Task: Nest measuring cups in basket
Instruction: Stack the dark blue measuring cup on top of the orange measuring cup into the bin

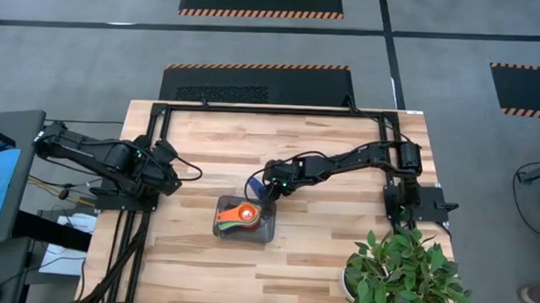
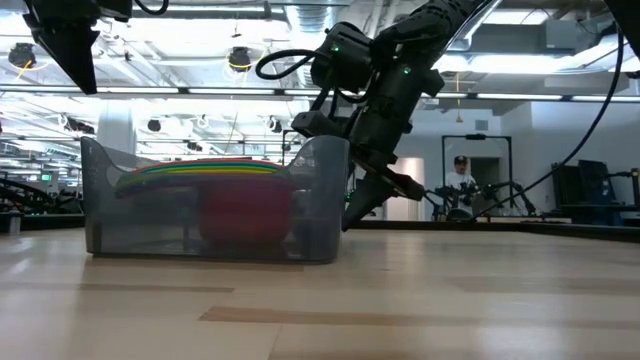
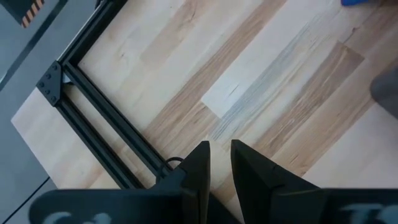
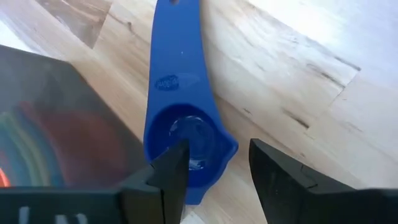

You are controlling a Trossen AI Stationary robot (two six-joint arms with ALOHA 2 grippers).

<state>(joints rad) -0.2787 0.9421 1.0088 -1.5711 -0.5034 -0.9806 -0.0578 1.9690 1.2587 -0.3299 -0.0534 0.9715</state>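
Your right gripper [image 4: 214, 168] is down at table level just beside the basket [image 1: 265, 232], on its far side toward the middle of the table. Its jaws stand apart with a clear gap between the 2 fingers, and they hold nothing. The blue measuring cup [image 4: 181, 118] lies flat on the wood directly under them, bowl nearest the fingers and handle pointing away. One finger overlaps the bowl's rim in the right wrist view, but you cannot tell whether it touches. In the high view the same cup [image 1: 254, 186] shows as a blue sliver beside the basket's far edge.

The basket sits near the centre of the table [image 1: 338, 255]. Inside it, a stack of nested cups [image 2: 200, 172] shows as coloured rims, orange on top, with red lower down through the translucent wall.

Your left gripper [image 3: 217, 158] is parked over the table's left edge, well apart from the basket. Its fingers are nearly together, with only a thin slit between them, and nothing in it.

A potted plant [image 1: 402, 271] stands at the near right corner.
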